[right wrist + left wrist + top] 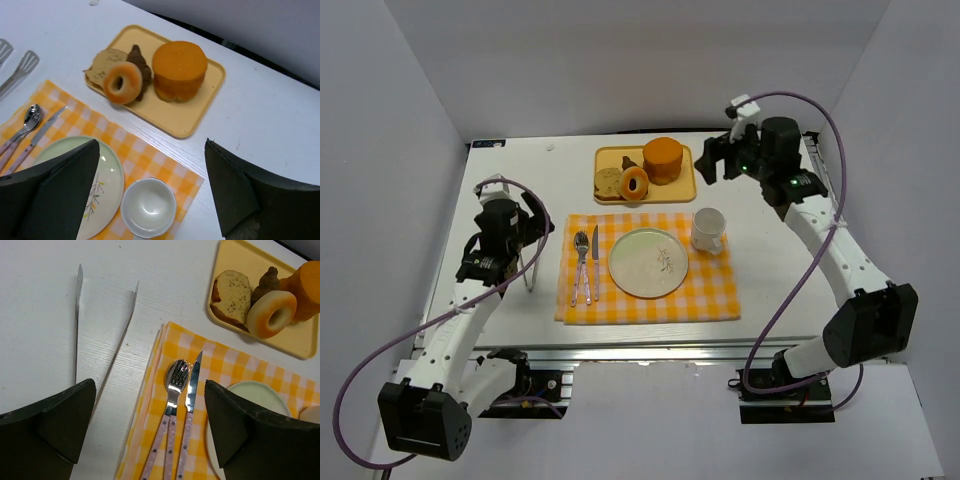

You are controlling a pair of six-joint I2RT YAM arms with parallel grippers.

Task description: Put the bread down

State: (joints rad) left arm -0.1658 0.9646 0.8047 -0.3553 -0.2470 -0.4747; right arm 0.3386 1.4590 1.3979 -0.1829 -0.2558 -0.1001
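I see the bread (634, 183), a little brown ring with a hole in the middle, lying on the yellow tray (682, 190) at the far side of the table (770, 280). It is tipped up a bit and leans on a pale flat slice (609, 181) and a dark lump (137, 57). The tall round orange loaf (663, 160) stands just beside it on the same tray. My right gripper (710, 160) hangs up in the air near the right end of the tray. Its fingers are spread wide and there is nothing between them. My left gripper (538, 228) is over the left side of the table, well apart from the bread. Its fingers are spread wide too, and they hold nothing. Shiny tongs (77, 315) lie flat on the table under that arm. In front of the tray is a yellow checked cloth (710, 300). On the cloth I see a pale green plate (648, 262), a white cup (708, 229) to its right, and a spoon, fork and knife (586, 265) to its left.
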